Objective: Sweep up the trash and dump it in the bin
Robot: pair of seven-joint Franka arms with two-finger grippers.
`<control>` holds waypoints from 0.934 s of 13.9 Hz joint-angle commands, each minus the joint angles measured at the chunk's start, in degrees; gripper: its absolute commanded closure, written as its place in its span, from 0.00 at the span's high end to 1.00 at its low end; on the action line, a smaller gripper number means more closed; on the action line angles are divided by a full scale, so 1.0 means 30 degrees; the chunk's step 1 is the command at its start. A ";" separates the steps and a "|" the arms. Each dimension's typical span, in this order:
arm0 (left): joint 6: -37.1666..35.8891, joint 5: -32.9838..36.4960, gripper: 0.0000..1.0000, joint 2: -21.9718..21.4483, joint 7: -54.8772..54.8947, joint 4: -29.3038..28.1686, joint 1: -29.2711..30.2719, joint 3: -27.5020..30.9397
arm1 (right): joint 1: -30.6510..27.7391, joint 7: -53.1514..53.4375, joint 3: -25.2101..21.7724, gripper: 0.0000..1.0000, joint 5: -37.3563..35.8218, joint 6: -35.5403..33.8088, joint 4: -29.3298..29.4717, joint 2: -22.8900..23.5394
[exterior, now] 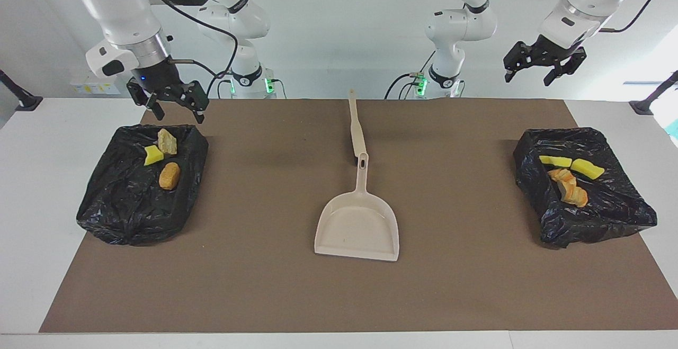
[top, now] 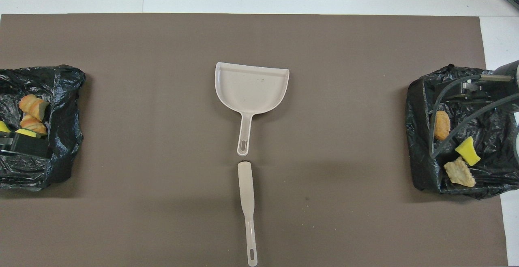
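Both the left gripper [exterior: 544,65] and right gripper [exterior: 168,100] hang released (holding nothing) above the trash [exterior: 168,168] bins.

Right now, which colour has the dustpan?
Pale beige; the dustpan shows best in the overhead view.

Bright, even, diffuse illumination from overhead in both views. Soft, faint shadows only: a broad dim patch on the brown mat [exterior: 254,206] at centre frame around the dustpan [exterior: 357,227] handle, another beside each black bag [exterior: 140,187]. Small specular highlights on the bag plastic. Slight overexposure at the right edge of the facing view. Sharp focus throughout, no motion blur. No marked edge distortion.
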 commanded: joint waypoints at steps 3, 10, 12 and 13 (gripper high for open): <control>0.0070 0.0220 1.00 -0.0191 -0.0161 -0.0326 0.0206 -0.0037 | -0.0218 0.0203 0.0079 1.00 0.0212 0.0053 -0.0340 -0.0270; 0.1973 0.0015 1.00 -0.0162 -0.0836 -0.0179 0.0236 0.0022 | -0.0306 0.0174 0.0079 1.00 0.0212 0.0082 -0.0311 -0.0270; 0.2092 0.0015 1.00 -0.0162 -0.0836 -0.0208 0.0236 0.0022 | -0.0306 0.0174 0.0079 1.00 0.0212 0.0082 -0.0340 -0.0270; 0.2353 0.0015 1.00 -0.0162 -0.0836 -0.0238 0.0207 0.0022 | -0.0306 0.0203 0.0079 1.00 0.0212 0.0082 -0.0340 -0.0270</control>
